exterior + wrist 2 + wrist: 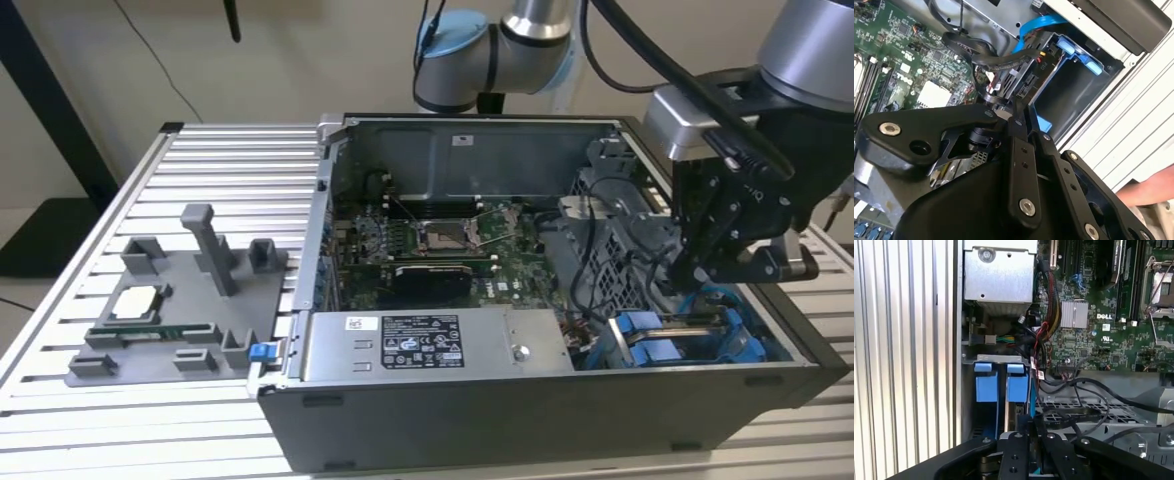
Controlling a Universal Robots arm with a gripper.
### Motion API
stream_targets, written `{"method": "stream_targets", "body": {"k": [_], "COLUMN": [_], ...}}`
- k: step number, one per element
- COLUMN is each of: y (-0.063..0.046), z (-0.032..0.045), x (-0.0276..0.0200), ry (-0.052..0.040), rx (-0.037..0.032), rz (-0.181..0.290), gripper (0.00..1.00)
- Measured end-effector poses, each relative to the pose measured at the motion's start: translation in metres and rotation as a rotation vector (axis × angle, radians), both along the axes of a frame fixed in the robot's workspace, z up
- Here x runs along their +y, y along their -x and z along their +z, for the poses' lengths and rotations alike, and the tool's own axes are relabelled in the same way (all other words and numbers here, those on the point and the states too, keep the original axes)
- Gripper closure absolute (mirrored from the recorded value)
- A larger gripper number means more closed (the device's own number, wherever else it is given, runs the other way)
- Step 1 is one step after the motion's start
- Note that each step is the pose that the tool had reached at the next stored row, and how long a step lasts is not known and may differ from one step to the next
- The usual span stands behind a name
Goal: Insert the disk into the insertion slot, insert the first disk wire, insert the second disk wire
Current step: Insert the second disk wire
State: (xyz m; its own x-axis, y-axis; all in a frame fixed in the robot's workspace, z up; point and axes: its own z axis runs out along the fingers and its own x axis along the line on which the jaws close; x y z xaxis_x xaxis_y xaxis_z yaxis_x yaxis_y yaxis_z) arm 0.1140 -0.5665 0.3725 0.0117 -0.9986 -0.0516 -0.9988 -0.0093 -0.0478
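The gripper (717, 268) hangs inside the open computer case (534, 420), just above the insertion slot (694, 335) in the case's corner beside the grey power-supply box (427, 345). Its black fingers (1015, 452) stand close together around a thin black cable (1004, 62); I cannot tell whether they truly pinch it. The slot is a grey metal bay with bright blue plastic rails and tabs (986, 387). The case sits on a ribbed metal table (200, 160).
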Motion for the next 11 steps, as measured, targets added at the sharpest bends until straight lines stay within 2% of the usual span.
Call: {"method": "stream_targets", "body": {"k": [4,11], "y": [0.0000,0.0000], "z": [-0.0042,-0.0048], "x": [0.0000,0.0000], "ry": [0.0001,0.0000], "rx": [0.0000,0.0000], "rz": [-0.002,-0.002], "gripper": [1.00,1.00]}}
